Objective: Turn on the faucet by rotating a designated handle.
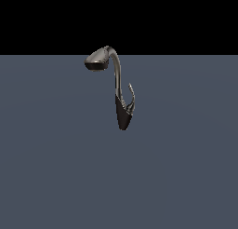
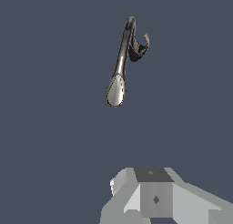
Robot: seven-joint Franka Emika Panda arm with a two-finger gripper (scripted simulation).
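Note:
The faucet [image 1: 117,79] stands on the flat grey-blue floor in the middle of the exterior view. It has a tapered blackish base [image 1: 123,117], a tall curved neck and an oval spray head [image 1: 97,60] reaching to the exterior view's left. The handle [image 1: 132,97], a thin curved lever, rises from the base on the exterior view's right. In the wrist view I see the faucet [image 2: 122,54] from above, with its spray head [image 2: 116,91] and handle [image 2: 144,43]. Part of my gripper [image 2: 152,193] shows there, well apart from the faucet. Its fingertips are visible. The arm does not show in the exterior view.
The grey-blue floor [image 1: 56,167] spreads all around the faucet. A black background lies above its far edge [image 1: 186,54]. No other objects show.

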